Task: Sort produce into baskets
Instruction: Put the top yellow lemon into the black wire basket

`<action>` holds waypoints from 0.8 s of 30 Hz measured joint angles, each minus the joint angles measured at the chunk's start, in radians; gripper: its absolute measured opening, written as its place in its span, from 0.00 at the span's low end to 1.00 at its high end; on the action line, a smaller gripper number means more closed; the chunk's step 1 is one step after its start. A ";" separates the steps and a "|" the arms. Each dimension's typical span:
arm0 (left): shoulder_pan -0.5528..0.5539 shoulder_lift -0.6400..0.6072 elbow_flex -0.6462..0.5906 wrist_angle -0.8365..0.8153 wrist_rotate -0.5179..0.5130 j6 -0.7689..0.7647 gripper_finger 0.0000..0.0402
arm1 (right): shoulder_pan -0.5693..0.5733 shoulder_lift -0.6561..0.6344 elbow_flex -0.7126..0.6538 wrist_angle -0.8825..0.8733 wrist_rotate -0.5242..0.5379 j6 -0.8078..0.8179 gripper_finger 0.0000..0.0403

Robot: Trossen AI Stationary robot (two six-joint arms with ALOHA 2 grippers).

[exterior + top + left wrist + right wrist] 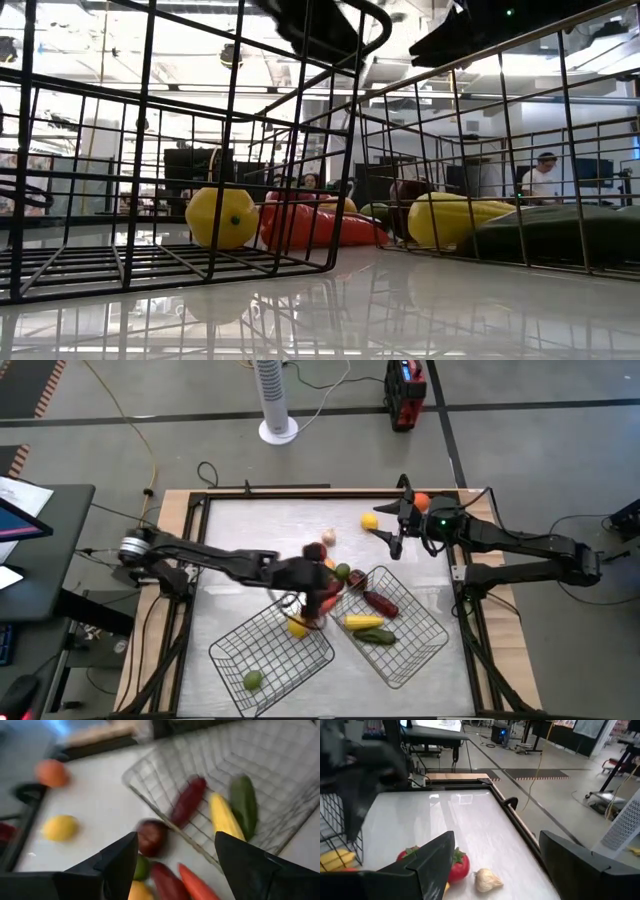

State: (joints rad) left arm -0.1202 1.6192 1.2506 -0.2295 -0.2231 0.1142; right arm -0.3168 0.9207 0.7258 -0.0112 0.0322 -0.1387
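Two silver wire-mesh baskets sit side by side on the white table, produce split between them and the tabletop.

The left basket (270, 650) holds two pieces: a yellow round fruit (297, 627) and a green lime (253, 680). The right basket (400, 635) holds three long ones: a dark red pepper (381, 602), a yellow corn cob (364, 622) and a dark green cucumber (375, 637). The left gripper (312, 603) hovers between the baskets, fingers parted, gripping nothing visible. The right gripper (395, 538) waits open and empty beside a yellow lemon (370, 520).
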 joint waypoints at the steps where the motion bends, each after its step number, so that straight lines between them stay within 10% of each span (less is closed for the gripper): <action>1: -0.004 -0.049 -0.058 0.067 -0.025 -0.005 0.63 | 0.000 0.000 0.000 0.000 0.000 0.012 0.79; 11: 0.024 -0.424 -0.540 0.820 -0.234 0.115 0.63 | 0.038 0.105 0.000 0.017 0.005 0.133 0.79; 24: 0.215 -0.693 -0.735 0.843 -0.283 0.071 0.63 | -0.041 0.317 0.022 0.065 0.076 0.107 0.79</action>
State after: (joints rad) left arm 0.0944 0.9260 0.5156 0.6132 -0.5064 0.1856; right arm -0.3575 1.2375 0.7478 0.0536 0.1080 -0.0315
